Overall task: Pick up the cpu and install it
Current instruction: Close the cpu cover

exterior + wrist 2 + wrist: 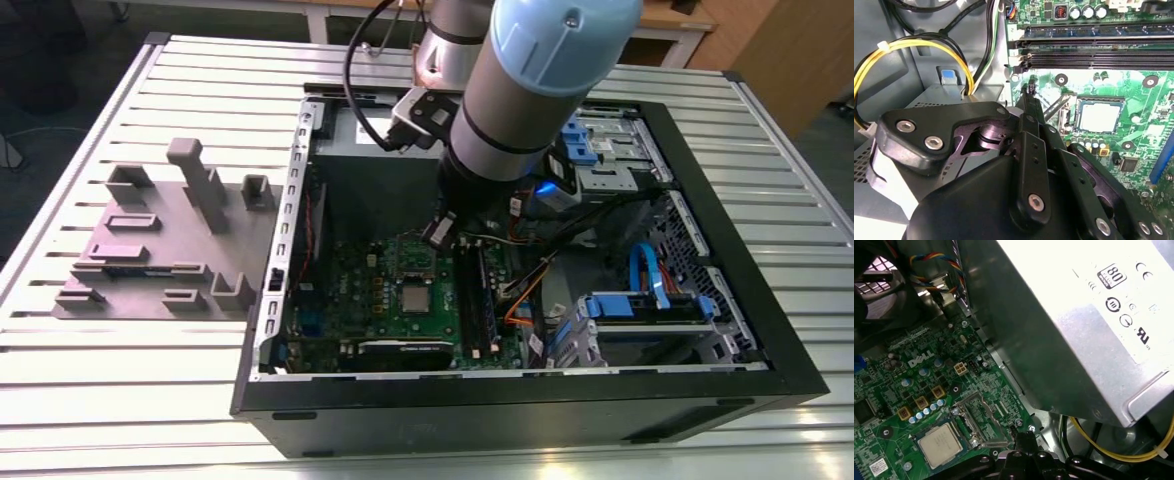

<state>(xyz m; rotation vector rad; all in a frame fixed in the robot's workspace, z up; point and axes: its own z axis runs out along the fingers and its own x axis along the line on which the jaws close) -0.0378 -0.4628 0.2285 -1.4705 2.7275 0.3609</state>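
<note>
Second wrist view: I see my jaws closed, the black fingertips (1028, 100) pressed together into one narrow point with nothing between them. They hang above the green motherboard (1134, 75), just beside the socket and apart from the cpu (1099, 116). The cpu, a small silvery square with a pale rim, lies flat in its socket on the board and nothing touches it.

In the first wrist view the fingertips (1024, 439) sit close to one corner of the silver socket frame (976, 412), which stands tilted up on its hinge next to the cpu (941, 444), leaving the chip uncovered. The motherboard (914, 380) spreads out around it, dotted with small capacitors.

Beyond the socket, the second wrist view shows long black memory slots (1094, 60) running across the board, and yellow cables (884, 55) looping beside a grey metal wall. In the first wrist view the big grey power supply (1069, 330) with its white label rises right next to the board.

In the exterior view the arm (534, 80) reaches down into an open computer case (534, 400) lying on its side. The cpu (416, 298) shows as a small pale square near the middle of the motherboard (347, 290). The case rests on a slatted metal surface (134, 400), and a grey fixture (160, 250) with upright blocks lies on the exterior view's left of the case.
</note>
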